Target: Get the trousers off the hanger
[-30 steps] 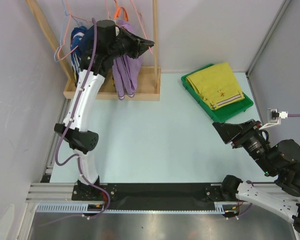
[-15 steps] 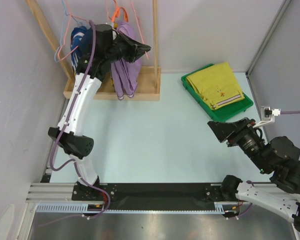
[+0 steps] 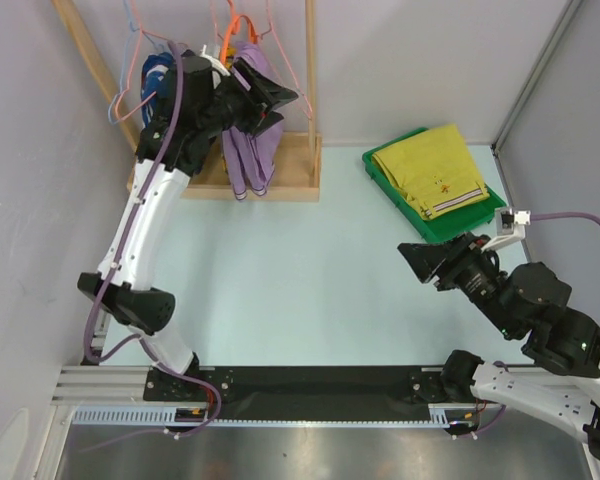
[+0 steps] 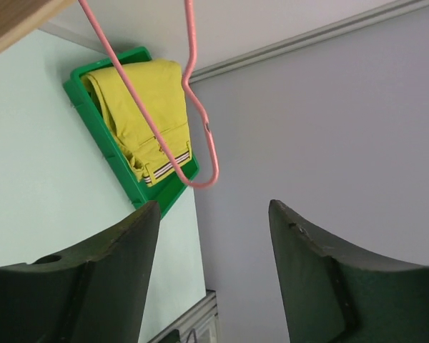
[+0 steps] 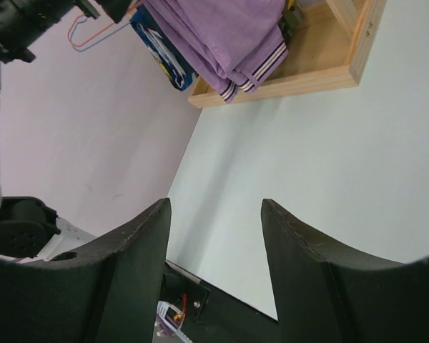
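The mustard-yellow trousers point(image 3: 432, 170) lie folded flat in a green tray point(image 3: 462, 227) at the back right, striped band toward the front. In the left wrist view the trousers point(image 4: 139, 114) show behind the bare pale-pink wire hanger point(image 4: 200, 146), which hangs free just above my left fingertips. My left gripper point(image 3: 280, 104) is raised at the rack and is open point(image 4: 214, 207), with nothing between its fingers. My right gripper point(image 3: 404, 252) hovers open over the table in front of the tray, pointing left, and is empty point(image 5: 216, 204).
A wooden rack point(image 3: 280, 187) stands at the back left. On it hang a lilac garment point(image 3: 250, 150), a navy garment point(image 3: 158, 76), an orange hanger point(image 3: 238, 25) and a light-blue wire hanger point(image 3: 117, 104). Walls close in on both sides.
My left gripper has gone from shut to open at the rack, and its arm has shifted left. The right arm has shifted slightly left over the table.
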Available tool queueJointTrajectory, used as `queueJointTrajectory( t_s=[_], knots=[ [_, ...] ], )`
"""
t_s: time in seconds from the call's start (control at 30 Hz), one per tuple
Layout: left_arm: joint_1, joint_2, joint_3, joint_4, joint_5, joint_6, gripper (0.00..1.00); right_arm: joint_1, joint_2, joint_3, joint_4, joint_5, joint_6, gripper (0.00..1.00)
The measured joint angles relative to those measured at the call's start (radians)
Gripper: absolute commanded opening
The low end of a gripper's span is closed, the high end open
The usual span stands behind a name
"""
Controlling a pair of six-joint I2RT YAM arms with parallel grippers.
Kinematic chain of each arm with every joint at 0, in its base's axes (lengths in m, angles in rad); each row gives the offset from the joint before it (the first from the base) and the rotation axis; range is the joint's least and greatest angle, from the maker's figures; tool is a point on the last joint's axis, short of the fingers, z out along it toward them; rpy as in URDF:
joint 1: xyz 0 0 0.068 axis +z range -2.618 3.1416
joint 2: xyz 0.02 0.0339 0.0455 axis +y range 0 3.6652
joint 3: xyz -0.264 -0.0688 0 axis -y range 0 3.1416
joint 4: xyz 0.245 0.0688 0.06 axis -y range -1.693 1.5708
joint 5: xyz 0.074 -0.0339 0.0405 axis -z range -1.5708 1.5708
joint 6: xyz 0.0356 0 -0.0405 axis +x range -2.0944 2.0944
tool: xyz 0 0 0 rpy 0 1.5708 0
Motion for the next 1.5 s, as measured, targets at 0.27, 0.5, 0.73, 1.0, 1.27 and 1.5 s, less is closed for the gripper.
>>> queueJointTrajectory(
  t_s=[0.27, 0.5, 0.73, 1.0, 1.27, 1.5],
  knots=[
    [0.0, -0.157, -0.076, -0.004, -0.019, 0.117, 0.71, 0.0, 0.066, -0.04, 0.025, -0.025, 0.0, 0.59],
    [-0.001, -0.438, -0.36, 0.037, 0.006, 0.29, 0.73, 0.0, 0.144, -0.135, 0.104, -0.048, 0.003, 0.59],
    [-0.003, -0.909, -0.964, 0.258, 0.203, 0.387, 0.79, -0.014, 0.173, -0.39, 0.392, -0.12, 0.026, 0.6],
    [-0.006, -1.245, -1.548, 0.579, 0.409, 0.321, 0.85, -0.035, 0.13, -0.84, 0.895, -0.165, 0.132, 0.64],
    [-0.01, -1.534, -2.066, 1.026, 0.46, -0.006, 0.89, -0.076, -0.053, -1.056, 1.18, -0.143, 0.266, 0.9],
    [-0.014, -1.717, -2.13, 1.292, 0.406, -0.27, 0.93, -0.075, -0.193, -1.056, 1.178, -0.11, 0.307, 1.0]
  ],
)
